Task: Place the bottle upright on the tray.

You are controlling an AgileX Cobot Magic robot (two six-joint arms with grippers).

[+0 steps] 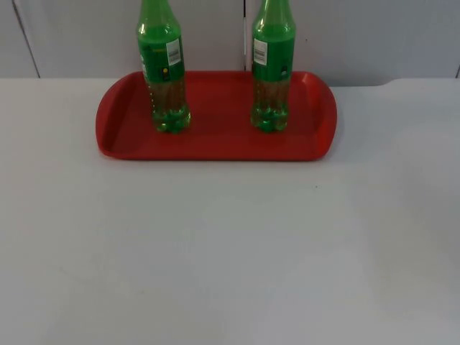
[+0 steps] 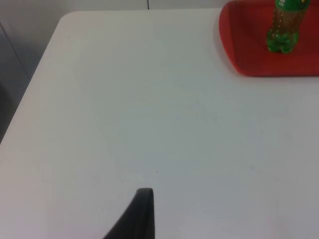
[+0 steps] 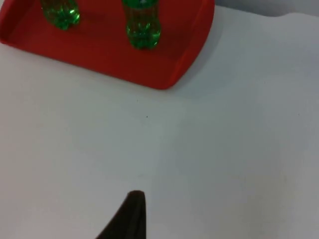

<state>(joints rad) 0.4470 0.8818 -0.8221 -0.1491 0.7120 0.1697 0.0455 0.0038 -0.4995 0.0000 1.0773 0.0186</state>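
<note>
1. Top view: you have a red tray [image 1: 215, 144] at the far side of the white worktop [image 1: 230, 251], near the grey partition wall [image 1: 359, 36]. Two green bottles stand upright on it, well apart: the left bottle [image 1: 164, 72] and the right bottle [image 1: 272, 68].
2. Left wrist view: you see one fingertip of the left claw [image 2: 142, 214] above bare worktop, well clear of the tray's end, where one bottle's base stands. Whether its fingers are apart or together, you cannot tell.
3. Right wrist view: the right claw [image 3: 130, 216] likewise hangs over bare worktop, away from the tray carrying both bottle bases. Its finger state cannot be told either.
</note>
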